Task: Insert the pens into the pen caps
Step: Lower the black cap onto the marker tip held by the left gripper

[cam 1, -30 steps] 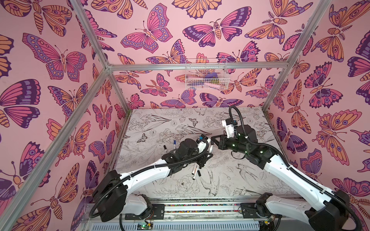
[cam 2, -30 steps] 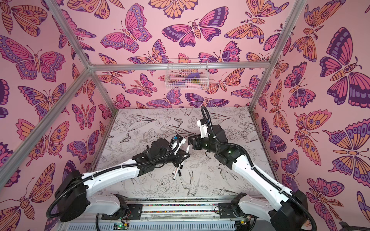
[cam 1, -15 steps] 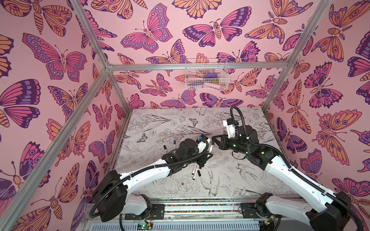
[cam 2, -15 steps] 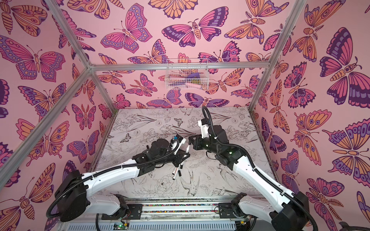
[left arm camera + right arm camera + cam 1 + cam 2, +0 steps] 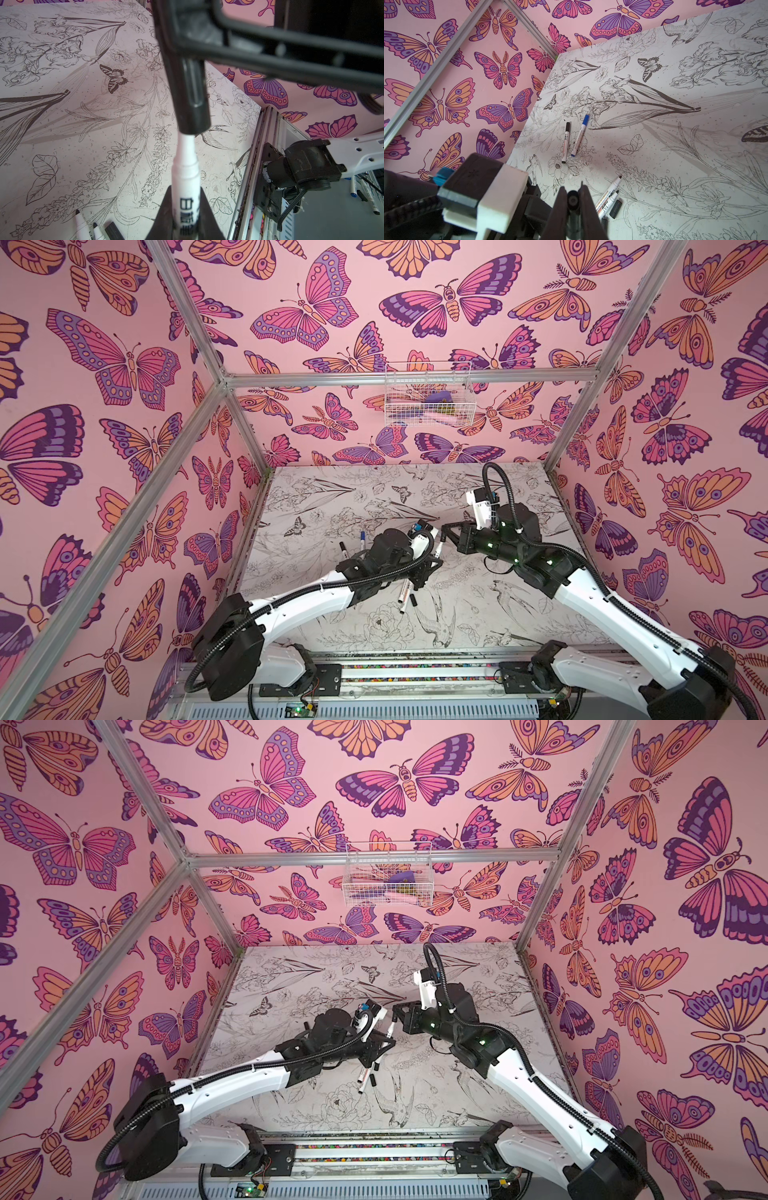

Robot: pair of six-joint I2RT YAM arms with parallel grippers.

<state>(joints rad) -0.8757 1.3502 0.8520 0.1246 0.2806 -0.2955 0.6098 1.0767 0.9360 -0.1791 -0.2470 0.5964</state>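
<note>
near the middle of a top view, the pen (image 5: 437, 549) clamped in our left pincer (image 5: 186, 194) points along its axis into the black cap (image 5: 194, 104) our right pincer (image 5: 573, 195) pinches.

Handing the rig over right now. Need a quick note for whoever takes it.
Left pincer: shut on a pen.
Right pincer: shut on a black cap; pen tip inside its mouth, neck exposed, not seated.
Done: black-capped pen and blue-capped pen lie on the table.
Left: seat this one, then cap two bare pens lying by a loose cap; second spare cap not clearly visible.
</note>
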